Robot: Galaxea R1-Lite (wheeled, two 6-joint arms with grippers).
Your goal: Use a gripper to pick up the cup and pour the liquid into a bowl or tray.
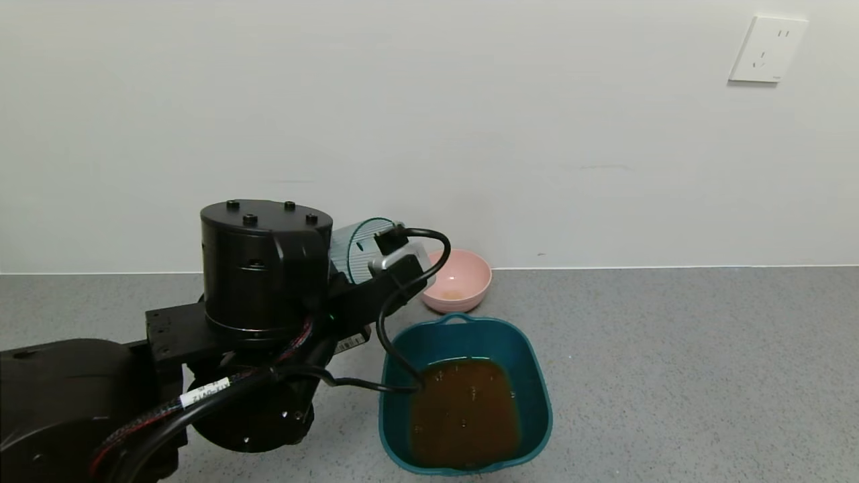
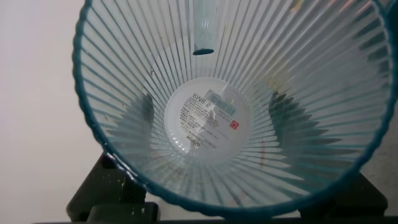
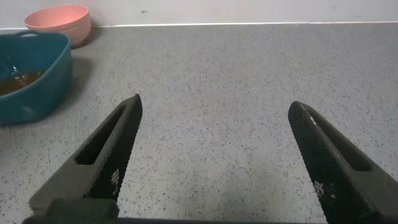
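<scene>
My left gripper (image 1: 397,263) is shut on the ribbed pale blue cup (image 1: 359,249) and holds it tipped on its side, above the table to the left of the teal basin (image 1: 535,376). In the left wrist view I look into the cup (image 2: 208,121); it holds no liquid, and the fingers (image 2: 140,112) show as dark shapes through its wall on both sides. The murky brown liquid (image 1: 463,409) lies in the basin. My right gripper (image 3: 216,101) is open and empty over bare table, right of the basin (image 3: 37,74); it is out of the head view.
A small pink bowl (image 1: 460,278) stands behind the basin near the wall, with a faint trace of liquid inside; it also shows in the right wrist view (image 3: 59,18). The grey speckled table runs to a white wall with a socket (image 1: 767,50).
</scene>
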